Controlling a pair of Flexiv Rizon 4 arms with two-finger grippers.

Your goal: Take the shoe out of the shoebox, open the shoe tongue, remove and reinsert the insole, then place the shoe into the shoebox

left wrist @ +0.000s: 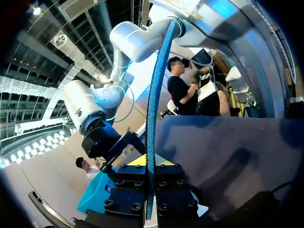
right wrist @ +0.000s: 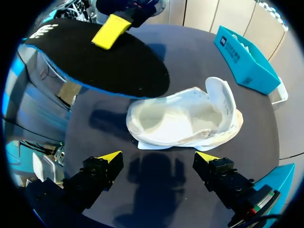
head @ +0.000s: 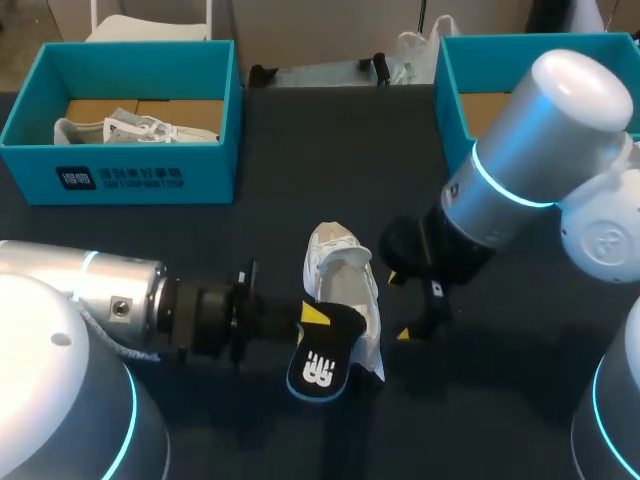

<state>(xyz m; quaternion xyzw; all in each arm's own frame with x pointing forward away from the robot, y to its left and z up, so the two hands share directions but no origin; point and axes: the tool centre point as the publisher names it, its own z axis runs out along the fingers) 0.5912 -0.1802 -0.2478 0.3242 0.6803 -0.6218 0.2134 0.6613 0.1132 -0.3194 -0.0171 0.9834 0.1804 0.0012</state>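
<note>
At table centre, out of its box: white mesh low-top shoe [head: 338, 270], resting on dark table top [head: 520, 400]. Long axis approx far-to-near in head view, slightly skewed. Opening upward w/ pale interior exposed to R wrist cam; can't tell toe end from heel end.

Just over shoe's near end: flat black foam insole w/ blue edge [head: 322, 362], pinched midway along one long side by L gripper [head: 313, 318]. L fingers closed on both faces, insole edge-on between them in L wrist view. Extending away from L jaws, partly covering near end of shoe; contact w/ shoe not clear.

Just beside shoe on its R flank: R gripper [head: 400, 305], jaws spread wide, nothing held. Shoe lying crosswise ahead of the yellow tips, apart from both.

Judging for reinsertion: insole axis roughly in line w/ shoe axis, so prob. a slide along shoe's length into opening. L arm already on insole, R arm nearer for steadying shoe.

Far L, well apart: teal cardboard shoebox [head: 120, 185] w/ second pale shoe [head: 135, 128] inside.
</note>
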